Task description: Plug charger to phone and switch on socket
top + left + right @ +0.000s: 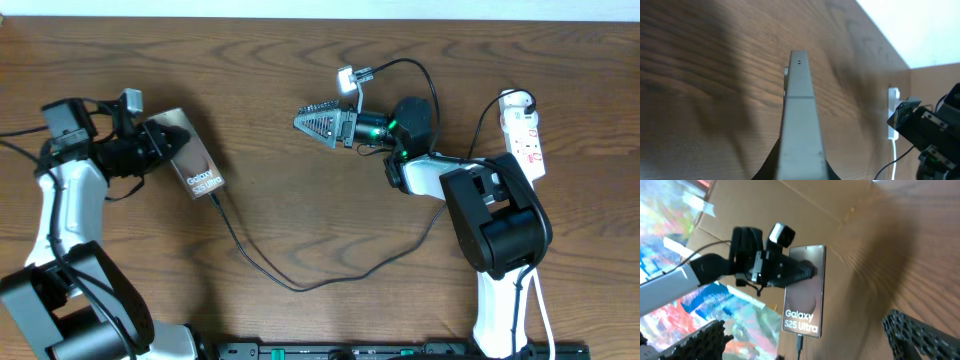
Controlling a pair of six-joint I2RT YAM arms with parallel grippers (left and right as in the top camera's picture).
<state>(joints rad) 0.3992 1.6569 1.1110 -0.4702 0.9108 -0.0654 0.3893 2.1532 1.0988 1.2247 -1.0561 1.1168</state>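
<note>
- Overhead view shows the left hand (165,140) shut tight on the top end of the phone (200,168), at the left side of the bench (300,60).
- The phone's words face up. Its bottom end points to the middle of the bench and a bit toward the robot.
- The charger (290,283) is a thin black line. It runs from the phone's bottom end, dips toward the robot, then goes up under the right arm.
- From the right wrist view, the plug (800,343) looks pushed into the phone, so I think that part is done.
- The right hand (311,122) is wide open and holds nothing. It sits in the middle, well apart from the phone, and points left at it.
- The socket (527,135) lies at the far right, with its long side running from near to far.
- The socket is behind the right hand, on the other side of that arm. The right arm is much nearer to it than the left.
- I think the switch comes next. The right hand has to turn round and reach right to press it.
</note>
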